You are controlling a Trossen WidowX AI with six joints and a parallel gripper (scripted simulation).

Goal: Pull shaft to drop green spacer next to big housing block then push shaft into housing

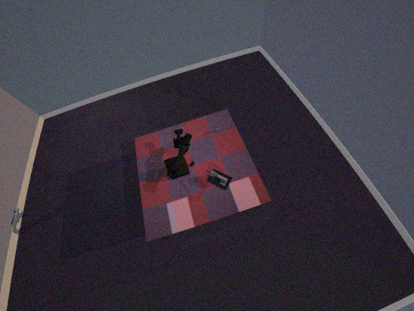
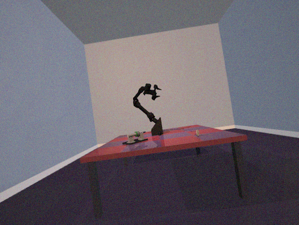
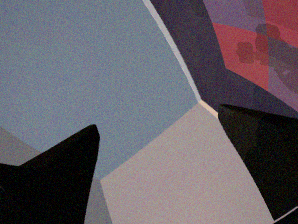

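The shaft assembly stands on a dark base plate (image 1: 229,184) (image 2: 126,143) beside the arm's base. It has two pale blocks; one block (image 2: 131,139) is nearer the exterior camera, the other block (image 2: 141,136) farther away. The green spacer (image 2: 137,134) sits up on the shaft line, close to the farther block, not on the table. Which block is the big housing, and the other spacers, are too small to tell. My gripper (image 1: 183,133) (image 2: 160,93) (image 3: 159,121) is open and empty, high above the table and well away from the assembly, facing away from it.
A small pale disc-like object (image 1: 216,130) (image 2: 197,132) stands on the checkered table (image 1: 204,147) (image 2: 174,146), away from the assembly. A small dark shape (image 1: 192,164) shows beside the arm's base (image 1: 177,170) (image 2: 157,129). The wrist view shows mostly walls and a table corner.
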